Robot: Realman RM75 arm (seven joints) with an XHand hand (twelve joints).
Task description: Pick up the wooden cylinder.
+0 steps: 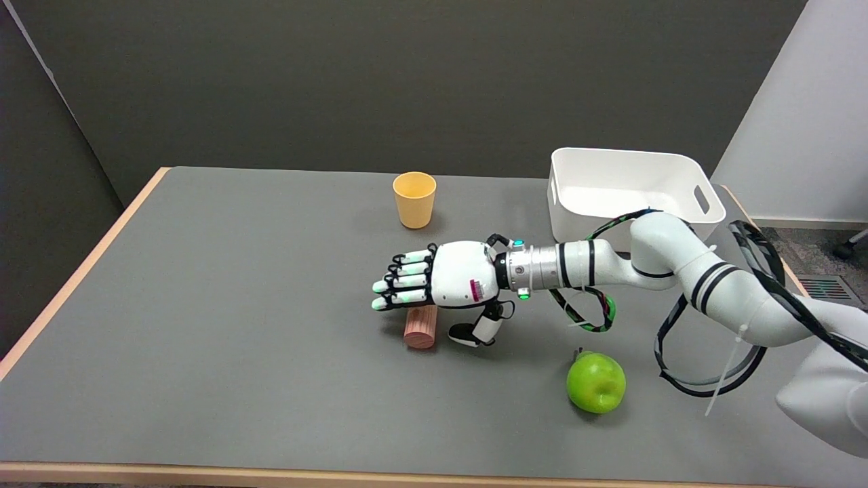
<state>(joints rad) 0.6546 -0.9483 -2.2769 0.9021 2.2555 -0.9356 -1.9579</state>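
One hand, fingers spread and holding nothing, hovers over the cylinder; apple lies right of it

- wooden cylinder: pale reddish-brown, grain rings on its end
- right hand: white with black bands, green-lit fingertips
- cup: yellow-orange
- apple: bright green
- bin: white
- table: grey, light wood edge

Right hand: white shell, black-banded fingers, red patch near wrist. Silver wrist collar behind hand, green lights. White arm, black rings, looped cables.
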